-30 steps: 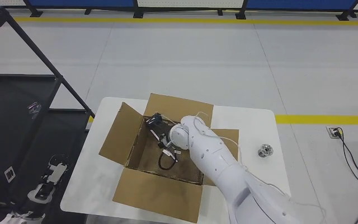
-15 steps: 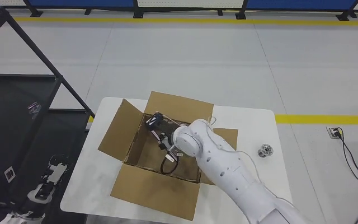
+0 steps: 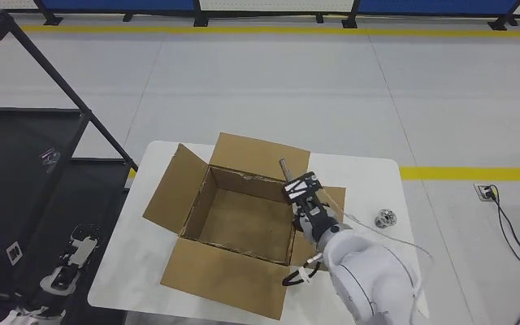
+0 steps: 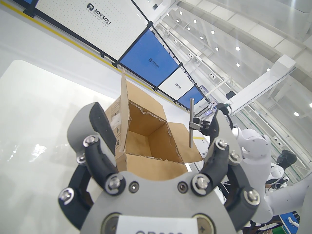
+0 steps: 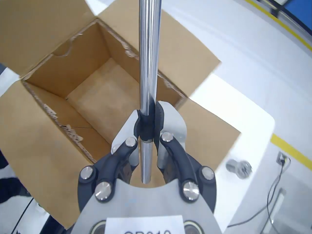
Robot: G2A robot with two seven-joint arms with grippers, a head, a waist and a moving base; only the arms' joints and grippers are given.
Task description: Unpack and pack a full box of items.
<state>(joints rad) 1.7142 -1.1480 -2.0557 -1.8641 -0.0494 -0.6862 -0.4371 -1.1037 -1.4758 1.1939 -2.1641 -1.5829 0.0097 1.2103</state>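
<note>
An open cardboard box stands on the white table, and its inside looks empty. My right gripper hangs over the box's right side, shut on a shiny metal rod. In the right wrist view the rod runs straight out from the gripper, with the box below. My left gripper is open and holds nothing. It sits beside the table and faces the box. Beyond it the rod stands upright in the other gripper.
A small round metal part lies on the table to the right of the box, also seen in the right wrist view as the metal part. A dark rack stands left of the table. All four box flaps are spread outward.
The right gripper has come up out of the box with the rod and moved to the right, over the box's right flap. The box shifted slightly.
</note>
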